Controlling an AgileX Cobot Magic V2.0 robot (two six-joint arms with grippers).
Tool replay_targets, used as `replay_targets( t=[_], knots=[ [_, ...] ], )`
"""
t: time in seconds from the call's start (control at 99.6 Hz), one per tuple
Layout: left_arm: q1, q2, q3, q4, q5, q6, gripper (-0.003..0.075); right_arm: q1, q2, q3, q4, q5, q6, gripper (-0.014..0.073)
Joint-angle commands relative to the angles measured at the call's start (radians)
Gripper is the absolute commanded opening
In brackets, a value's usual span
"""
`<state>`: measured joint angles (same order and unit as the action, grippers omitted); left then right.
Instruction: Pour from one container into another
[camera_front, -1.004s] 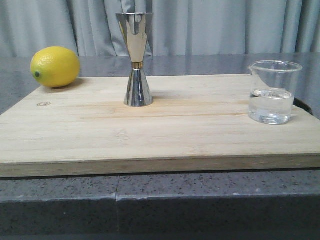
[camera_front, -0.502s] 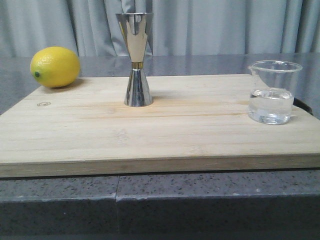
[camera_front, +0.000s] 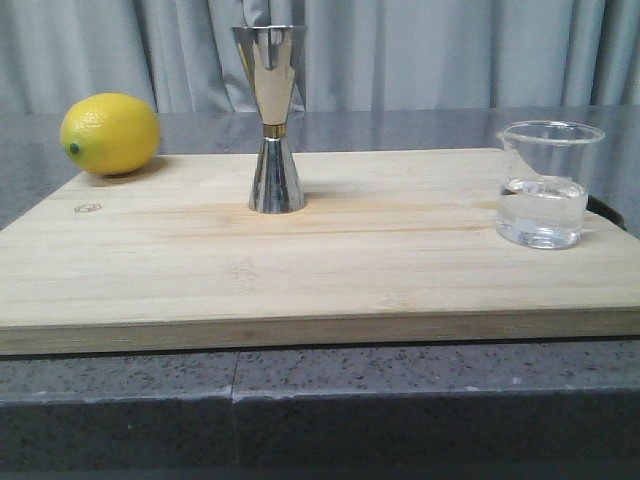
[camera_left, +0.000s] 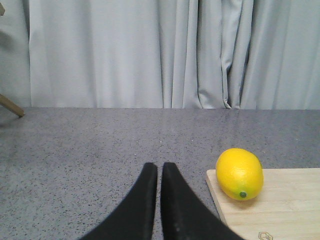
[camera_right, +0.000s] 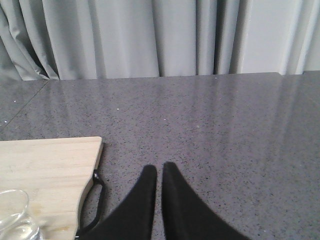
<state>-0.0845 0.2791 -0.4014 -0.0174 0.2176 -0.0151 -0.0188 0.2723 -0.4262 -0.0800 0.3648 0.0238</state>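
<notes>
Right wrist view chops the beaker (camera_right: 14, 216) off at the frame edge, only part of its rim and a bit of water showing, off to the side of the right gripper (camera_right: 159, 172). Its scale marks are too faint to read anywhere. The cutting board (camera_left: 280, 200) runs out of frame beside the left gripper (camera_left: 159, 170), and its corner logo (camera_left: 264, 235) is half cropped.

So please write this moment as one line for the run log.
phase: not started | left tool: shut, empty, beside board | right tool: shut, empty | beaker: upright, holds clear liquid | jigger: upright on board
</notes>
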Motion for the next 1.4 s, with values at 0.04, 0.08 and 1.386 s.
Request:
replay_targets(
  t=[0.04, 0.08, 1.386],
  knots=[
    [0.001, 0.018, -0.032, 0.002, -0.082, 0.000, 0.0221, -0.006, 0.019, -0.034, -0.009, -0.088, -0.002, 0.0265],
    [0.001, 0.018, -0.032, 0.002, -0.082, 0.000, 0.0323, -0.006, 0.019, -0.034, -0.009, -0.088, -0.002, 0.0358],
    [-0.001, 0.295, -0.328, -0.030, 0.430, 0.096, 0.0589, -0.006, 0.182, -0.230, -0.004, 0.231, -0.002, 0.0524]
  ],
)
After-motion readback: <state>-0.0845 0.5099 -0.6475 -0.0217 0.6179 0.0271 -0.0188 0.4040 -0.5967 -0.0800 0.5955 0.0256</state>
